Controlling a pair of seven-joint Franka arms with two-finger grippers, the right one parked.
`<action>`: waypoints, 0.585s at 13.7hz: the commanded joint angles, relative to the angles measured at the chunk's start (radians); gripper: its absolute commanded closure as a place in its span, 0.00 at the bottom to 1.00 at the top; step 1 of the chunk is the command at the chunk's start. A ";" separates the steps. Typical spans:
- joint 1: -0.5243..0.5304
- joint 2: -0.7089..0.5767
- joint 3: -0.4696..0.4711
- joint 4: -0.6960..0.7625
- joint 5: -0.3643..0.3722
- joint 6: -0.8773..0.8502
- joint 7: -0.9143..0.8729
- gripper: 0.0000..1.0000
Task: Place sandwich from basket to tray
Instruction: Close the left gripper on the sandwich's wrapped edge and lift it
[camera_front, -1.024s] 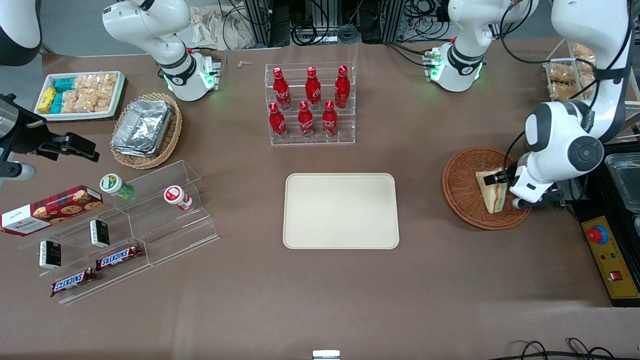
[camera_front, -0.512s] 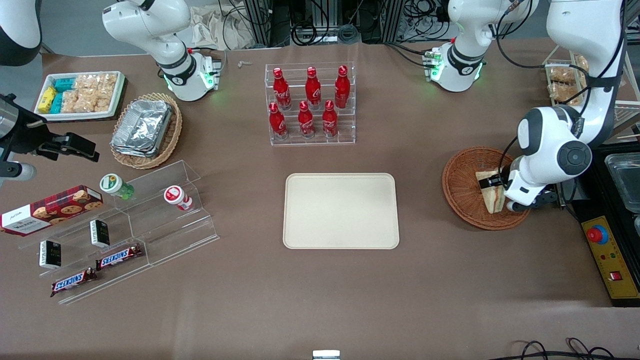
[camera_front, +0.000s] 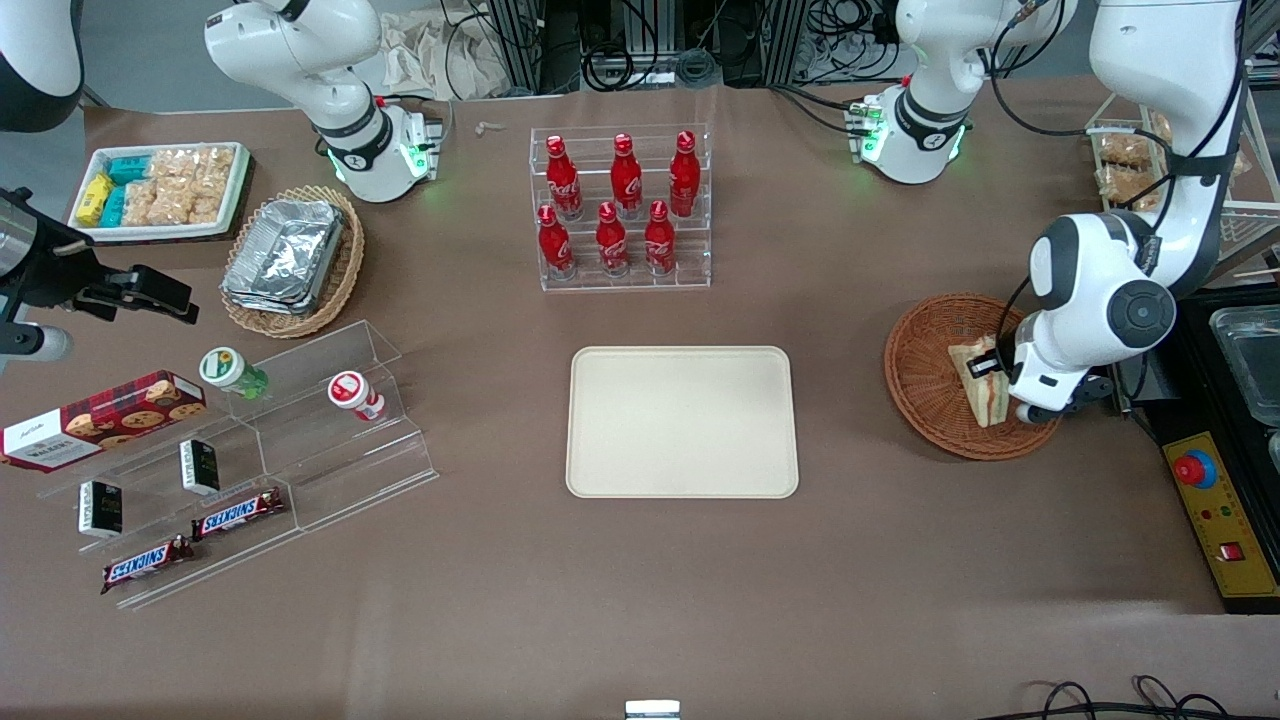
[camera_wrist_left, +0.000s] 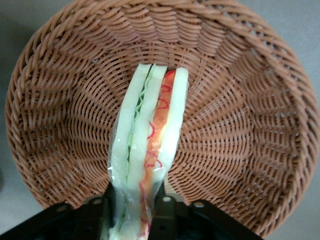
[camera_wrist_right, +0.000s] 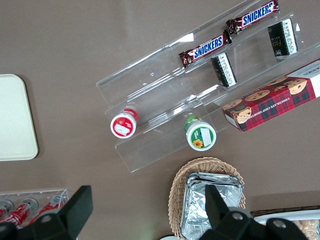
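The brown surface (camera_front: 900, 560) carries the beige tray (camera_front: 682, 422) at its middle, bare, with the round reddish wicker basket (camera_front: 925, 385) well apart from it toward the working arm's end. The sandwich (camera_front: 981, 385) is in the basket, standing on edge, its long axis running from the end effector (camera_front: 990, 366) out across the basket floor. In the wrist view the two fingers (camera_wrist_left: 162, 215) press against the wedge's flat faces at its near end, so the end effector is closed on the sandwich (camera_wrist_left: 147, 155), the red and green filling stripes facing the camera. The tray lies sideways from the grasp, toward the parked arm's end, so the carry likely runs that way after a lift. Compared with a second ago, the sandwich has stayed standing on edge, and the wrist has shifted slightly farther from the front camera.
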 joint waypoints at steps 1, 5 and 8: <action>-0.005 -0.026 -0.011 0.065 0.003 -0.098 -0.038 0.94; -0.010 -0.025 -0.045 0.240 0.003 -0.310 -0.073 0.95; -0.012 -0.017 -0.064 0.398 -0.005 -0.474 -0.076 0.95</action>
